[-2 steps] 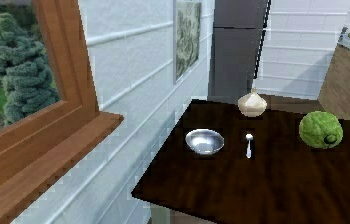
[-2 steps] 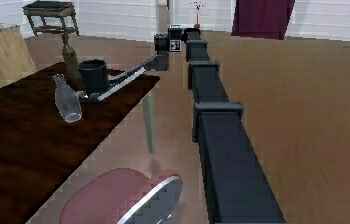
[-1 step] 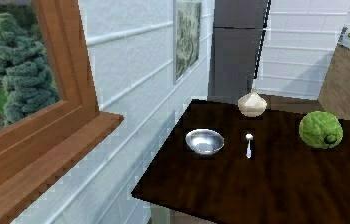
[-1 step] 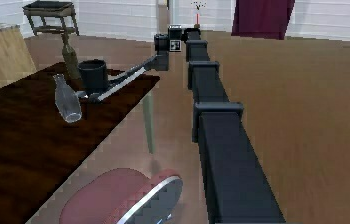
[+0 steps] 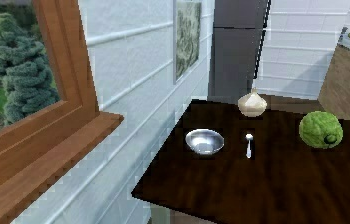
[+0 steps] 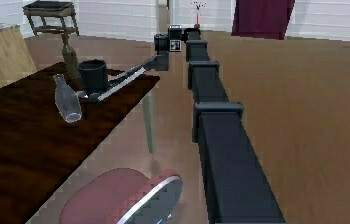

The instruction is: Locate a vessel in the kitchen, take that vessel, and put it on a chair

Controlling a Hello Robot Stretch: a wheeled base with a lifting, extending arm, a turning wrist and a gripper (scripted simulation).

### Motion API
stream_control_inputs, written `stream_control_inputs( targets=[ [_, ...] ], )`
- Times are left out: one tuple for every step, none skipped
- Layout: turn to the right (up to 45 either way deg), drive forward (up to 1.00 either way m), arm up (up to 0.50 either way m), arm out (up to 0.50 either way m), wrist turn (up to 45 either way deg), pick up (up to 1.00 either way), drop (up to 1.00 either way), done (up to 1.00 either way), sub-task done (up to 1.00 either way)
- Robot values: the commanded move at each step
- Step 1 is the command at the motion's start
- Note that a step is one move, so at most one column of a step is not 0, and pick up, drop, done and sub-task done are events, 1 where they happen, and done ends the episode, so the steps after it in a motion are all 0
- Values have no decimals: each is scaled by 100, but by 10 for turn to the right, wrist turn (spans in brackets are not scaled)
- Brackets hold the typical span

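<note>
The arm (image 6: 221,125) stretches far out, its thin fingers (image 6: 123,79) slanting down and left.

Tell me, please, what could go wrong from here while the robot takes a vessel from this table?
1. The fingers lie close to the dark mug and the clear glass bottle; a sideways move might tip the tall bottle.
2. The red chair sits low beside the table; lowering a vessel there could bump the table's edge.
</note>
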Motion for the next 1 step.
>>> stream_control_inputs(
  targets=[
    [0,0,0,0,0,0,100,0,0]
  ],
)
